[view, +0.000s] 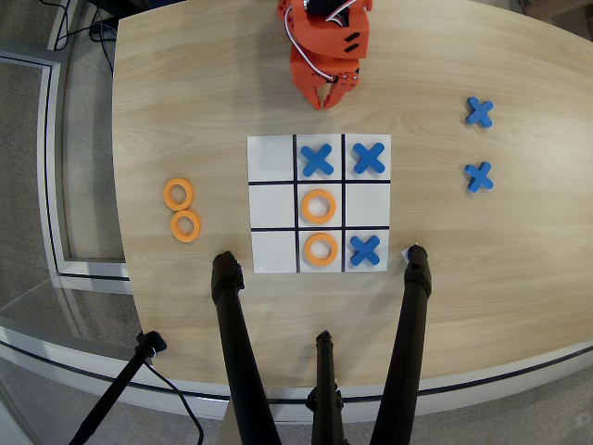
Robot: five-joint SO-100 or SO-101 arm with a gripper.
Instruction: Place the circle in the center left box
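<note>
1. The orange arm sits at the top edge of the overhead view, its gripper [325, 98] pointing down toward the grid [274, 158] – the tips hang just above the grid's top border, over bare wood
2. The jaws look nearly together with nothing between them, though the tips are small and dark, so I cannot tell for sure
3. The grid lies on the wooden surface [185, 93]. Top row: blank cell, then two blue crosses [317, 159] [369, 158]. Middle row: blank, an orange ring [319, 206], then the target box [368, 206], which is blank. Bottom row: blank, an orange ring [321, 249], a blue cross [365, 249]
4. The target box is the right-hand end of the middle row in this view, flanked above and below by crosses
5. Two spare circles lie off the grid to the left, touching or almost touching: one [178, 194] above, the other [185, 225] below – both well apart from the gripper
6. Two spare crosses [479, 112] [478, 176] lie at the right of the surface
7. Black tripod legs [236, 343] rise from the bottom edge
</note>
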